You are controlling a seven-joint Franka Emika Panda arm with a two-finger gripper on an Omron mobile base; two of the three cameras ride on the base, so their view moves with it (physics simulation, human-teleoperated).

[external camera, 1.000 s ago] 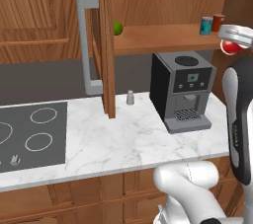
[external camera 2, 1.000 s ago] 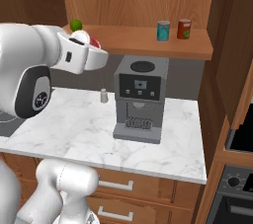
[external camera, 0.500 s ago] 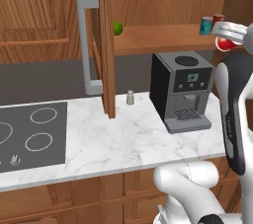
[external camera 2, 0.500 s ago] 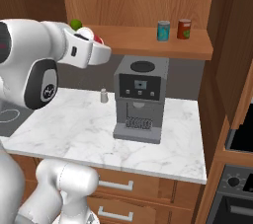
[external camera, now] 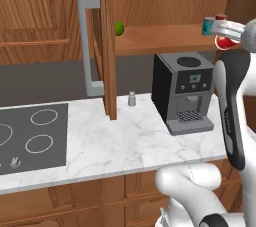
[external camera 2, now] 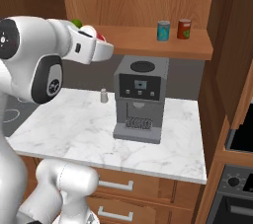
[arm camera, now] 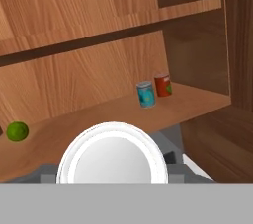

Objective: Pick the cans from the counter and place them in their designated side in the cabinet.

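On the left end of the marble surface [external camera: 125, 141] lies the dark inset hob [external camera: 32, 138] with its white rings. Above it the tall cabinet door [external camera: 106, 46] stands open edge-on, its long grey bar handle [external camera: 86, 46] facing left. Behind the door, on the left part of the cabinet [external camera 2: 148, 1] shelf, sits a small green lime [external camera: 119, 28]. Below, a small grey shaker [external camera: 132, 99] stands on the surface near the back edge, just left of the black coffee machine [external camera: 185, 91], which takes up the right part of the surface.

The claw [external camera: 225, 36] is raised to shelf height well out in front of the shelf and the coffee machine. It is spread wide around the bright red can [external camera: 226, 42], whose silvery top [arm camera: 112, 154] faces the hand camera.

Further right on the shelf stand two more cans close together, upright and apart from the claw: the teal can [external camera 2: 163, 30] on the left and a darker brownish-red can [external camera 2: 184, 28] beside it, near the right end of the shelf by the cabinet's side wall.
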